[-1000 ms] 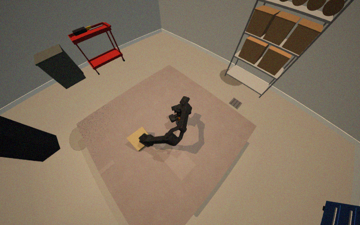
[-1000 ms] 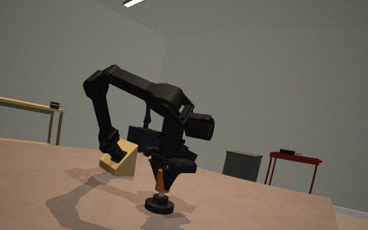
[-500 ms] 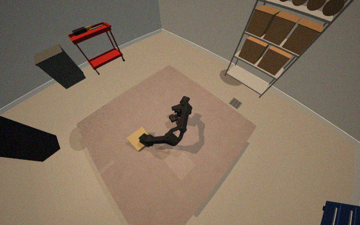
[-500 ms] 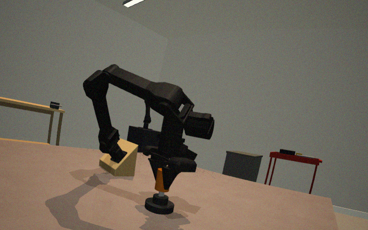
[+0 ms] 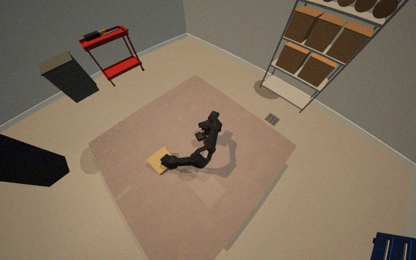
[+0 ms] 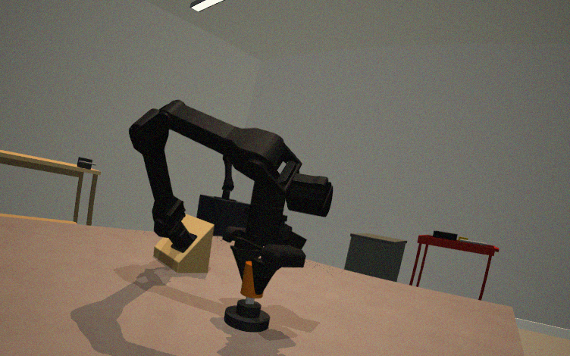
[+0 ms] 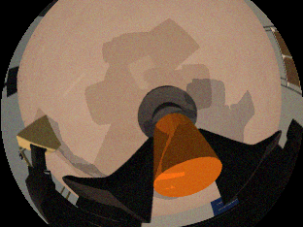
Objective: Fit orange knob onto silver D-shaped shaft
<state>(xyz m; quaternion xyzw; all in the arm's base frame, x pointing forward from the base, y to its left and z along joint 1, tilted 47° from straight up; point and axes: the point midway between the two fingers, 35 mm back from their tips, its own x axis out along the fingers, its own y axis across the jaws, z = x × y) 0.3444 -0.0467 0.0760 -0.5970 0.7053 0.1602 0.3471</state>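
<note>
The orange knob [image 6: 248, 282] [image 7: 186, 157] [image 5: 207, 136] is a tapered cone, held nearly upright with its wide end down in the exterior view. My gripper [image 6: 252, 280] [image 7: 175, 137] is shut on it, one finger on each side. The silver shaft [image 6: 249, 301] shows as a short length between the knob's bottom and the dark round pedestal [image 6: 246, 319] [image 7: 146, 113]. The knob's lower end is right at the shaft's top, and a gap remains above the pedestal. The hole, its flat side and the shaft's flat side are hidden, so their alignment cannot be told.
The arm's base sits on a pale wooden wedge block [image 5: 157, 161] [image 6: 198, 251] [image 7: 39, 133], to the left of the pedestal in the exterior view. A red cart [image 5: 122, 68] [image 6: 459, 245], a grey cabinet [image 5: 71, 79] [image 6: 375, 258] and a shelf rack [image 5: 287, 92] stand away from the table.
</note>
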